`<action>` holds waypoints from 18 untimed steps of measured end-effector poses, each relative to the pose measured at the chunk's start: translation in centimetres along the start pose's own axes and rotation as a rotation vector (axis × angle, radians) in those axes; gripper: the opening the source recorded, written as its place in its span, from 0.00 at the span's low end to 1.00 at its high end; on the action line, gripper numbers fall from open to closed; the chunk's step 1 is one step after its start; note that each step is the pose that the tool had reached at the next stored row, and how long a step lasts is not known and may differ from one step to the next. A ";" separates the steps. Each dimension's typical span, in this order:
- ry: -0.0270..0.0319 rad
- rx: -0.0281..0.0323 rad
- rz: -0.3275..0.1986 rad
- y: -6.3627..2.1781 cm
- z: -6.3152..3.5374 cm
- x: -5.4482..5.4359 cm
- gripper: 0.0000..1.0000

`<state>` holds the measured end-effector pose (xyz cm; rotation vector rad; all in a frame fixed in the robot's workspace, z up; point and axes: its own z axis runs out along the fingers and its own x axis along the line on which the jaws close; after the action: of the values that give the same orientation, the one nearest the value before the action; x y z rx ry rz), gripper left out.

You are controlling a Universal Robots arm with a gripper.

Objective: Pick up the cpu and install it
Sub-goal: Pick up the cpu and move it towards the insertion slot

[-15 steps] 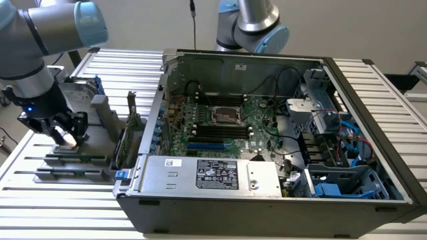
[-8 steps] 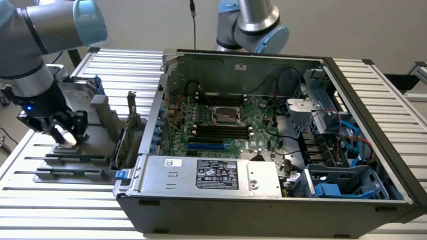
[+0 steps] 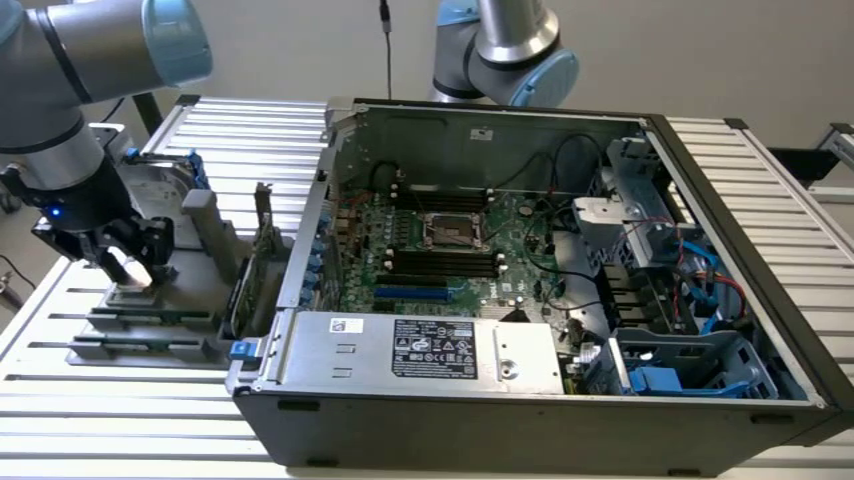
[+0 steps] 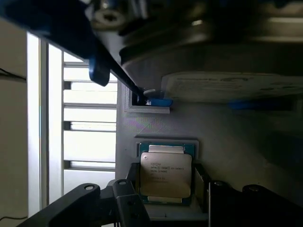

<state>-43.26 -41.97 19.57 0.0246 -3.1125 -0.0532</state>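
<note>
In the exterior view, the arm on that view's left reaches down over a grey parts fixture (image 3: 150, 322) that sits on the slatted table (image 3: 120, 405), and the gripper (image 3: 130, 262) hangs low, just above the fixture's top face. On the exterior view's right of the fixture stands the open computer case (image 3: 534, 425), its motherboard (image 3: 441, 275) exposed with the dark, metal-framed socket (image 3: 451, 232) near the board's middle, well apart from the gripper. A second arm (image 3: 507, 50) rises behind the case. In the wrist view, the cpu (image 4: 165, 165) lies flat in a shallow grey pocket of the fixture (image 4: 156, 124), silvery lid up with dark print across it and a green rim showing around it. The gripper (image 4: 168, 182) straddles it with the claw spread apart: one dark finger (image 4: 124, 201) stands just beside each of two opposite edges, and the chip sits seated in the pocket between them. Past the pocket lies a larger silvery drive (image 4: 227, 85) with blue trim
</note>
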 end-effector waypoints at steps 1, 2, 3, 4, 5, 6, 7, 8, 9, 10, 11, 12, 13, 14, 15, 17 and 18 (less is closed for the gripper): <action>0.0000 -0.0012 0.000 0.00 -0.09 0.0 0.54; 0.0000 -0.0022 0.000 0.01 -0.18 0.0 0.54; 0.0000 -0.0029 0.000 0.01 -0.31 0.0 0.54; 0.0000 -0.0035 0.000 0.02 -0.45 0.0 0.54; 0.0000 -0.0040 0.000 0.02 -0.64 0.0 0.54; 0.0000 -0.0043 0.000 0.03 -0.85 0.0 0.54; 0.0001 -0.0045 0.000 0.04 -1.14 0.0 0.54; 0.0000 -0.0048 0.000 0.05 -1.46 0.0 0.54; -0.0001 -0.0050 0.000 0.06 -1.82 0.1 0.54; 0.0000 -0.0050 0.000 0.08 -2.29 0.1 0.54; 0.0000 -0.0050 0.000 0.09 -2.74 0.1 0.54; 0.0001 -0.0050 0.000 0.11 -3.19 0.1 0.54; -0.0001 -0.0050 0.000 0.13 -3.63 0.1 0.54; 0.0000 -0.0050 0.000 0.14 -4.09 0.1 0.54; -0.0001 -0.0050 0.000 0.16 -4.53 0.1 0.54; 0.0002 -0.0050 0.000 0.19 -5.45 0.1 0.54; 0.0003 -0.0049 -0.001 0.20 -5.92 0.1 0.54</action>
<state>-43.17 -41.98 25.50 0.0256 -3.1120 -0.0609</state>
